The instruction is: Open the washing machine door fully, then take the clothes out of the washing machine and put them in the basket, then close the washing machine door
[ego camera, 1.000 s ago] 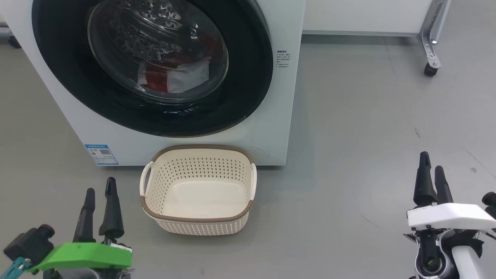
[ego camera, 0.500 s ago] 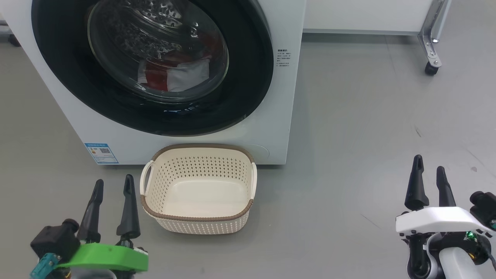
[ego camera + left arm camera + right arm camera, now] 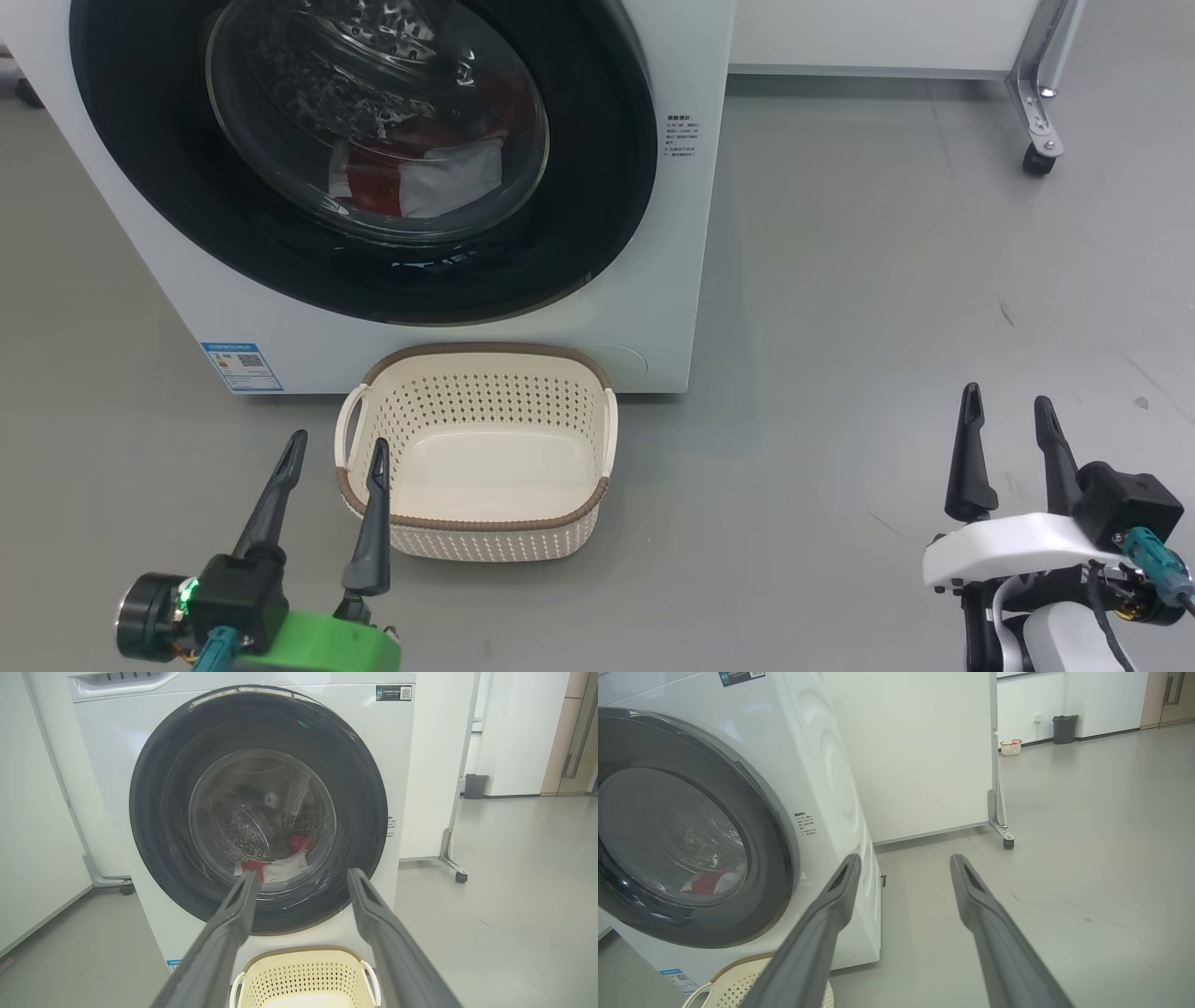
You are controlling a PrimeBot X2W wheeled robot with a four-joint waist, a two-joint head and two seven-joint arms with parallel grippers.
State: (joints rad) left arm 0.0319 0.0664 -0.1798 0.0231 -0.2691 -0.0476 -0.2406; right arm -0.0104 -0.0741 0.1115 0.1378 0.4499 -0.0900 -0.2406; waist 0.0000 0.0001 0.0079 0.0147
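The left gripper (image 3: 338,441), at the lower left of the head view, has its two dark fingers spread wide and holds nothing. One finger crosses the left rim of the basket (image 3: 485,539) in the picture; contact cannot be told. The right gripper (image 3: 1007,395), lower right, is also wide and holds nothing, over the grey floor (image 3: 840,280), well apart from the basket. The basket sits just before the washing machine (image 3: 677,243). The washing machine door (image 3: 597,187), upper left, is shut, with the clothes (image 3: 411,177) behind its glass.
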